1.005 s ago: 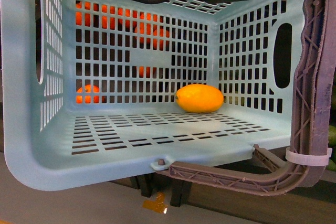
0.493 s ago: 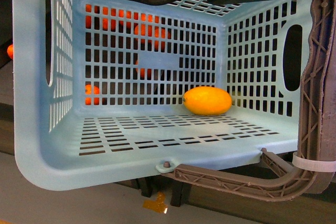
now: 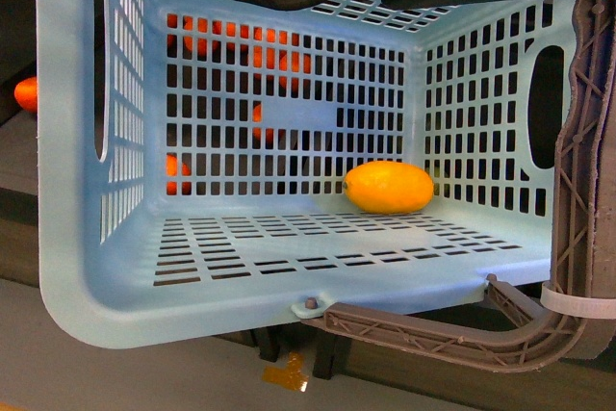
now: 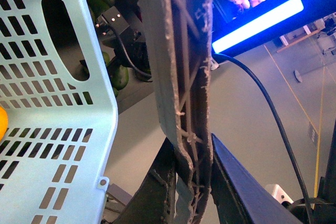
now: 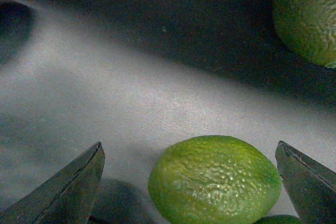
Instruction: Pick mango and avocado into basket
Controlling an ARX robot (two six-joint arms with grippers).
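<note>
Mango [image 3: 389, 187]: inside the basket [image 3: 87, 238], lying on its side on the slotted floor against the foot of the far wall, close to the far right corner as the front view shows it. The basket appears to be raised and tipped with its open mouth towards the robot, which in my judgement is why the fruit has settled against the far wall. Avocado [image 5: 214, 179]: not in the basket. It rests on a grey surface directly under the right hand [image 5: 189, 146], between the two fingers and touching neither. The right hand is spread wide, one finger on either side of the fruit and nothing held, which is consistent with lining up to take it. Further green fruit [image 5: 307, 14] lies near by, apart from the avocado, and the sliver of another shows at the picture's edge, so care is needed that the fingers close on one fruit only. Left hand [image 4: 191, 140]: closed narrowly on the grey-brown handle [image 4: 178, 77] of the basket, the bar pinched between both fingers. This grip evidently carries the basket and presents its opening for loading. A white zip tie [image 3: 577, 300] binds the handle at its bend. Oranges [image 3: 207, 36] are visible through the lattice behind the far wall, outside the basket. Assessment: one of the two fruits is delivered, and the avocado remains to be picked up.
</note>
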